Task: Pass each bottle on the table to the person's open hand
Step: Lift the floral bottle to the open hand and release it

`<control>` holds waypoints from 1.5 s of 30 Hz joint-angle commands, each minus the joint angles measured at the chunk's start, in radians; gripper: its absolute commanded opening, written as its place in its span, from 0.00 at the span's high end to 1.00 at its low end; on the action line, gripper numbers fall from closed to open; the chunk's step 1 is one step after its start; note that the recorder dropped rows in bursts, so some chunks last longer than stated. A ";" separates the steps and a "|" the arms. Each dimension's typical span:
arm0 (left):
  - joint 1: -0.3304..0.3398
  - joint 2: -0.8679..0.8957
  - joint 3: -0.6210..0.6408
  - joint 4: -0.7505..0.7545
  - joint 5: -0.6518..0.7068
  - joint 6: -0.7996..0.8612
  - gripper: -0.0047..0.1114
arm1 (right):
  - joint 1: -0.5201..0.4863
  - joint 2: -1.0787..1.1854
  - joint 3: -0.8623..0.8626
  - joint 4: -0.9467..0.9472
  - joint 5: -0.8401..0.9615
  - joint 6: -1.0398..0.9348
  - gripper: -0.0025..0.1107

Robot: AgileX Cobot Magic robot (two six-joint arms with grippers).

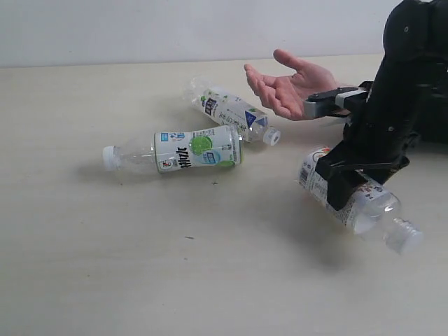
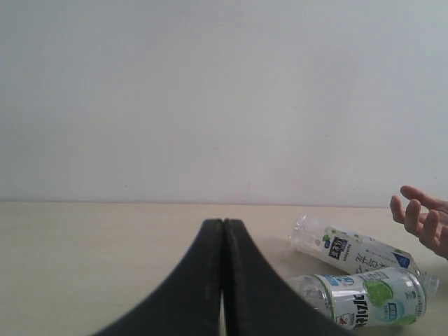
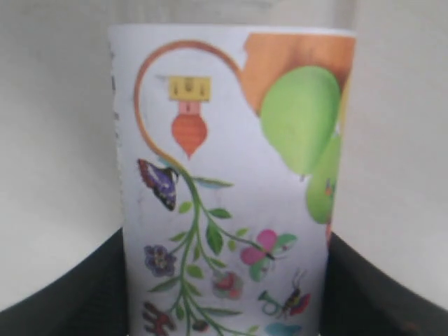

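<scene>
My right gripper (image 1: 343, 189) is shut on the white floral bottle (image 1: 364, 203), holding it tilted, cap down, just above the table (image 1: 105, 245). The right wrist view shows its floral label (image 3: 224, 175) filling the space between both black fingers. The person's open hand (image 1: 287, 84) waits palm up behind and a little left of it. Two bottles lie on the table: the white-green-blue one (image 1: 196, 148) and, behind it, the slim white-blue one (image 1: 231, 110). My left gripper (image 2: 223, 224) is shut on nothing; ahead of it lie both bottles (image 2: 371, 297) (image 2: 350, 252) and the hand (image 2: 423, 220). The red/pink bottle is out of view.
A pale wall rises behind the table's far edge. The black right arm (image 1: 406, 84) fills the upper right corner of the exterior view, close to the person's wrist. The left arm does not show in that view.
</scene>
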 commanded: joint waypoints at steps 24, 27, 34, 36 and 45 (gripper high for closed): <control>0.004 -0.006 0.002 -0.004 -0.002 0.001 0.96 | -0.005 0.007 -0.495 -0.007 0.101 0.146 0.98; 0.004 -0.006 0.002 -0.004 -0.002 0.001 0.96 | -0.005 0.079 -0.530 -0.005 0.088 0.168 0.98; 0.004 -0.006 0.002 -0.004 -0.002 0.001 0.96 | -0.005 0.162 -0.541 0.002 0.043 0.172 0.98; 0.004 -0.006 0.002 -0.004 -0.002 0.001 0.96 | -0.005 0.172 -0.541 0.003 0.033 0.172 0.96; 0.004 -0.006 0.002 -0.004 -0.002 0.001 0.96 | -0.005 0.174 -0.541 0.004 0.045 0.172 0.43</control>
